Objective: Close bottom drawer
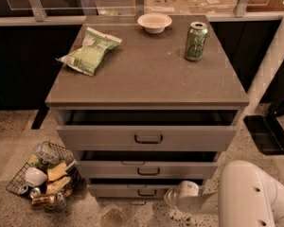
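Note:
The grey cabinet has three drawers, and all three stand pulled out a little. The bottom drawer is the lowest; its flat grey front with a small dark bar handle sticks out slightly, with a dark gap above it. My gripper is at the end of the white arm, low at the bottom right. It sits right at the right part of the bottom drawer's front, beside the handle. The middle drawer and the top drawer are above it.
On the cabinet top lie a green chip bag, a white bowl and a green can. A wire basket of trash stands on the floor at the left of the cabinet. A black object lies on the floor at right.

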`<action>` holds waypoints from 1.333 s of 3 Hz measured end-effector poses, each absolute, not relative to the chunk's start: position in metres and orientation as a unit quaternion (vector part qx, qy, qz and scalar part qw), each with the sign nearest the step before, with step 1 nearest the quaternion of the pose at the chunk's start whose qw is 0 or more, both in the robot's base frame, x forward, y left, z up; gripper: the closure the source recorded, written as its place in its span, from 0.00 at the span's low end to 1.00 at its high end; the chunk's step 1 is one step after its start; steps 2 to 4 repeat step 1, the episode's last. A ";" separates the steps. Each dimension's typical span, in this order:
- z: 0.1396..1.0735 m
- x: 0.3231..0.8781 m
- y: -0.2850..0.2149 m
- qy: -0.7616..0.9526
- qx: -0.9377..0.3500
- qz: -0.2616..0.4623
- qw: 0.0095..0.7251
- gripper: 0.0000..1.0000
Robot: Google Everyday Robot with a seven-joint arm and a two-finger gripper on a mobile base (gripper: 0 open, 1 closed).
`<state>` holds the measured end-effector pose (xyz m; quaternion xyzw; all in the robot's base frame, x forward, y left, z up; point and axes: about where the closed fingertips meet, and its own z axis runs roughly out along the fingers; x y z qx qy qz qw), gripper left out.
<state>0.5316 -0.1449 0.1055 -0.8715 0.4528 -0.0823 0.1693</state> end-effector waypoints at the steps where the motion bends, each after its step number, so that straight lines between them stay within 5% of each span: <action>1: 0.105 0.531 -0.144 0.453 -0.872 -0.082 0.169 0.17; 4: 0.105 0.531 -0.144 0.453 -0.872 -0.082 0.169 0.17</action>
